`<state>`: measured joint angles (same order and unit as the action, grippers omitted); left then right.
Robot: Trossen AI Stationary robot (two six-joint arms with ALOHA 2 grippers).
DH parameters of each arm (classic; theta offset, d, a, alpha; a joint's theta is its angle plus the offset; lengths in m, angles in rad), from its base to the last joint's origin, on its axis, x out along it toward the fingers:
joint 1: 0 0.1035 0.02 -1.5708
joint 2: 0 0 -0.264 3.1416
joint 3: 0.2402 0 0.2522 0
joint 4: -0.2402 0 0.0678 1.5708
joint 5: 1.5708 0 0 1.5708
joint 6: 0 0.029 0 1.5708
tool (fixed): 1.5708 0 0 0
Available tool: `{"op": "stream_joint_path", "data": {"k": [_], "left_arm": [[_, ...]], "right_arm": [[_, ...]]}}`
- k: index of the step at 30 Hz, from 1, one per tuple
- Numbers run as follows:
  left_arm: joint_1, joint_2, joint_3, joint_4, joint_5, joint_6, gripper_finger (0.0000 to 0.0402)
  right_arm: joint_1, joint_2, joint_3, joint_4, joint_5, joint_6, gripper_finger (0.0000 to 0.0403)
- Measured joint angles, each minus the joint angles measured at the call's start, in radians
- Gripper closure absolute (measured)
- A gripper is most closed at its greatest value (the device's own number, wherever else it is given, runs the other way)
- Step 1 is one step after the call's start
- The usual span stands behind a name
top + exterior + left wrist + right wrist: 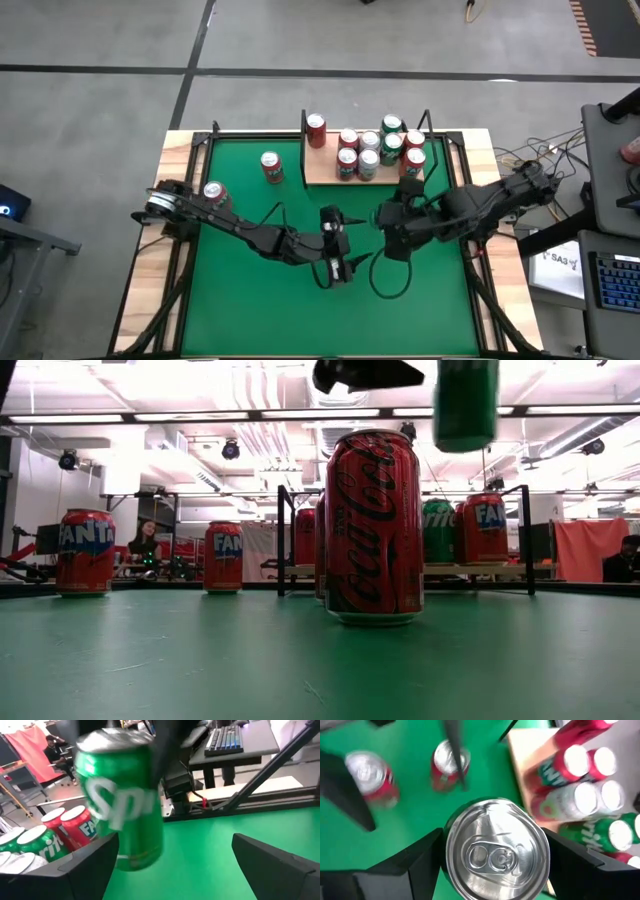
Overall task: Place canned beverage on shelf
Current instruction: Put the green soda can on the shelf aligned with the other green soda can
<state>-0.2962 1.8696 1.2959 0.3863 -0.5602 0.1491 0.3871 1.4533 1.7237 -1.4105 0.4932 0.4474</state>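
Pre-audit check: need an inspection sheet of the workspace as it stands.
Surface: green felt table, no damage visible.
Job's things: Sprite can lifted clear of the felt; shelf holds several cans.
Clutter: two Fanta cans, a Coca-Cola can and another red can behind it loose on the felt.
Hands: right hand shut on the Sprite can; left hand open, empty, mid-table.
Cables: black cable looped above the felt by the arms.
Surroundings: keyboard on a side desk; seated person beyond.

Green felt tabletop (250,300) edged by pale wooden boards (150,290), grey floor (100,100) seen all around, backlit keyboard (615,280) set at four o'clock beside a white sheet (560,262), orange cloth (585,550) hung at three o'clock in the low view, a person (145,540) seated at nine o'clock, ceiling striplights (200,415) lit at twelve.
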Motion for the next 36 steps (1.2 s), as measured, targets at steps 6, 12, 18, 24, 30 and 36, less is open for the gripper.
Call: {"op": "stream_joint_path", "data": {"k": [6, 12, 18, 24, 30, 36], "left_arm": [[0.003, -0.083, -0.027, -0.094, -0.004, 0.047, 0.0029], [0.003, -0.218, -0.135, -0.082, -0.004, 0.078, 0.0029], [-0.001, -0.402, -0.291, -0.033, -0.006, 0.066, 0.0029], [-0.003, -0.579, -0.428, 0.022, -0.005, 0.032, 0.0029], [-0.003, -0.703, -0.512, 0.068, -0.007, 0.011, 0.0028], [-0.003, -0.771, -0.538, 0.071, -0.008, 0.005, 0.0028]], "right_arm": [[-0.076, -0.064, -0.007, 0.003, -0.03, -0.092, 0.0125], [-0.179, -0.122, -0.05, 0.049, -0.074, -0.233, 0.0125], [-0.294, -0.194, -0.144, 0.145, -0.167, -0.362, 0.0125], [-0.406, -0.258, -0.269, 0.248, -0.245, -0.459, 0.0125], [-0.517, -0.304, -0.401, 0.318, -0.297, -0.525, 0.0125], [-0.626, -0.323, -0.525, 0.405, -0.349, -0.58, 0.0125]]}}
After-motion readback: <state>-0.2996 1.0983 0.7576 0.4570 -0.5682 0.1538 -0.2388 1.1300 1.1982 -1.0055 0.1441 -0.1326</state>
